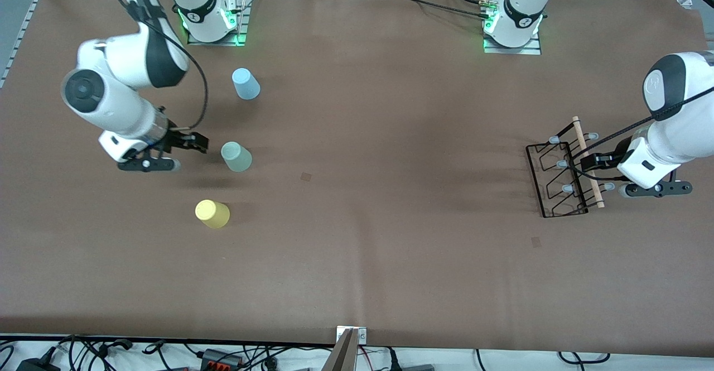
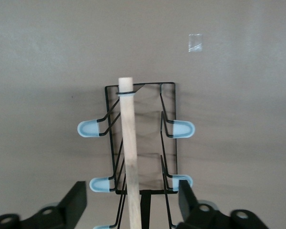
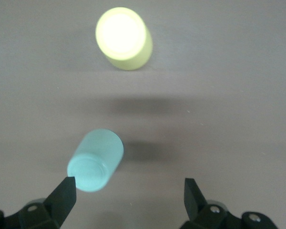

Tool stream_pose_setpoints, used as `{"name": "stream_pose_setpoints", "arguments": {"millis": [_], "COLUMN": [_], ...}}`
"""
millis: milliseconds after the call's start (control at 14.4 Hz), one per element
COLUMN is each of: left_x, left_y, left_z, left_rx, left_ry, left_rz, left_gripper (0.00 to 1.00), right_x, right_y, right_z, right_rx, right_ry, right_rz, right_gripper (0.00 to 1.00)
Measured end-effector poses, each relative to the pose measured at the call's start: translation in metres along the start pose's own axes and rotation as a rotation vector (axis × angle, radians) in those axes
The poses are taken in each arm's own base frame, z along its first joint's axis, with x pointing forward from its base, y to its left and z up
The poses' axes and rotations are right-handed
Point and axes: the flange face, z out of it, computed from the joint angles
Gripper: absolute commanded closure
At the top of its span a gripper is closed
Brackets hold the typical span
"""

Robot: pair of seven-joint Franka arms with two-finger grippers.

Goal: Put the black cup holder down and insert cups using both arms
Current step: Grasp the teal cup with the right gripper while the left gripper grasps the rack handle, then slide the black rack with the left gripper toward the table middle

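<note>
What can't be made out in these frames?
- Black cup holder: left wrist view's edge cuts off its lowest pegs and rod end.
- Left tool: front view doesn't show whether it touches the rod.
- Blue cup: outside both wrist views.

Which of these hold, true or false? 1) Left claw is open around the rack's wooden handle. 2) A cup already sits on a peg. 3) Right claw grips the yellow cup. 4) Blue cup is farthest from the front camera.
1) False: the left claw is open, but still above the black cup holder's wooden handle.
2) False: the mint cup, yellow cup and blue cup all stand on the table.
3) False: the right claw is open and holds nothing, beside the mint cup.
4) True.
</note>
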Motion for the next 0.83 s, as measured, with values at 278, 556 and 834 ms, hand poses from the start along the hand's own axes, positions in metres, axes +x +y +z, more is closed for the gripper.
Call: {"name": "stream_pose_setpoints", "arguments": {"millis": [278, 556, 834], "left_x": [-0.013, -0.025, -0.029], "left_y": [0.001, 0.001, -0.002], "left_z": [0.019, 0.048, 0.056], "left_rx": [-0.001, -0.005, -0.006], "left_ry": [0.007, 0.002, -0.002], "left_rz": [0.002, 0.002, -0.003], "left_gripper": [0.33, 0.46, 0.78], "right_x": [0.004, -0.004, -0.018], "right_y": [-0.036, -0.046, -0.042], "right_z": [0.025, 0.054, 0.077], "right_rx": [0.01, 0.019, 0.021], "right_ry": [0.032, 0.06, 0.066], "right_rz": [0.024, 0.022, 0.024], "right_gripper": [0.0, 0.0, 0.0]}}
